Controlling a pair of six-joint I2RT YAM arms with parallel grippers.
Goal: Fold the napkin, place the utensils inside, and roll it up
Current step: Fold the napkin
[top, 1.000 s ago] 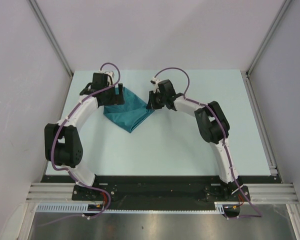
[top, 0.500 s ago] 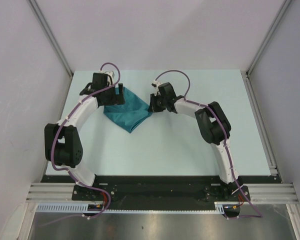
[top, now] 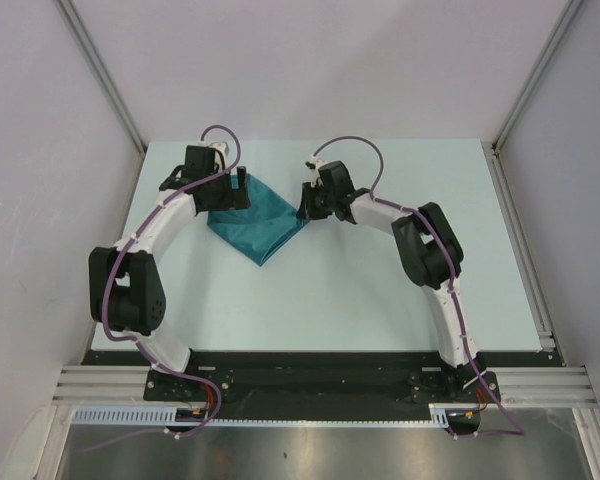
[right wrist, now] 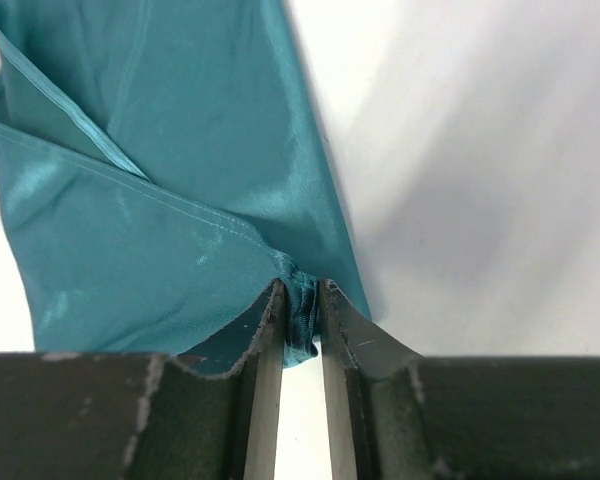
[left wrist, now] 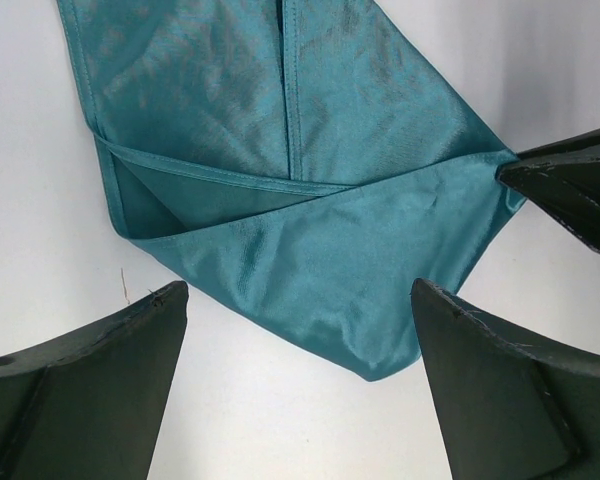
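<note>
Over the far middle of the pale counter (top: 330,290), seen from the top camera, the teal napkin (top: 257,222) is lying folded into a rough, four-sided diamond between the two arms. The left end effector (top: 238,185) is hovering at the cloth's far left edge, and the right end effector (top: 305,205) is sitting on its right corner. That placement suggests the right arm is handling a fold while the left is waiting close by, ready to steady or take the opposite side. No spoon is showing in any view, so the folding stage looks unfinished.

Through the left wrist camera, the left end effector (left wrist: 298,300) is standing spread wide, both fingers clear of the fabric and holding nothing. The napkin (left wrist: 310,200) is lying just ahead of and between them, its overlapping layers and hemmed edges facing up. The right end effector (left wrist: 570,185) is meeting the cloth's right corner at the picture's edge.

Through the right wrist camera, the right end effector (right wrist: 300,300) is pinching a bunched corner of the napkin (right wrist: 160,230) in its narrow gap. The remaining cloth is spreading away to the left, with bare counter (right wrist: 460,150) on the right. Gripping the very tip is probably giving the arm a clean way to carry that corner over.
</note>
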